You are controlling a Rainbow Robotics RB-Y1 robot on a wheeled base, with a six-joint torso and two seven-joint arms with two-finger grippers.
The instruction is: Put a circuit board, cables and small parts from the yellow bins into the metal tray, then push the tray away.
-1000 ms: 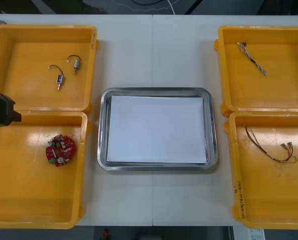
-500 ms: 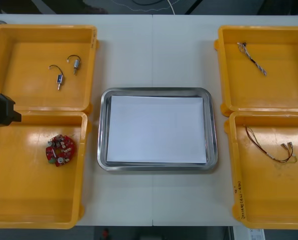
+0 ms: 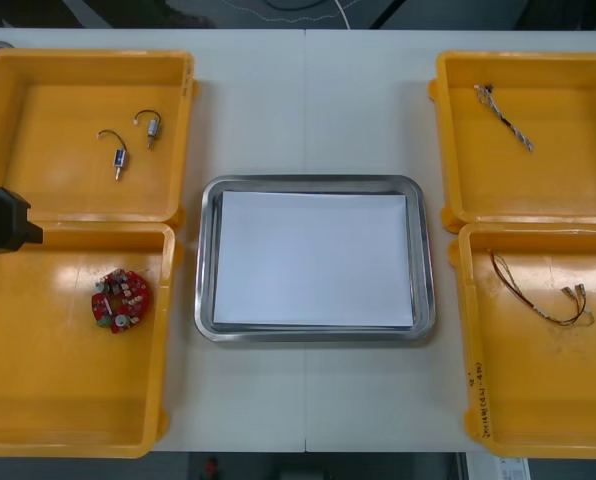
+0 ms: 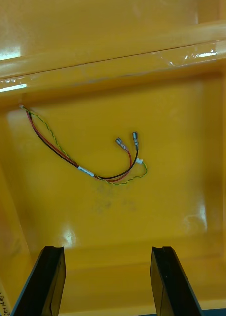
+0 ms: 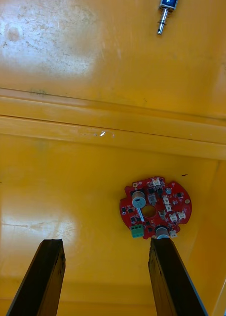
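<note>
Here, round red component-studded circuit board (image 5: 161, 206)

The tray (image 3: 205, 260) lies between bins (image 3: 58, 390) (two each side).

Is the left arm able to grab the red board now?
Probably yes: the left tool hangs open over the yellow bin, the circuit board lying bare just ahead, nothing covering it. The right tool hovers over another bin.
</note>
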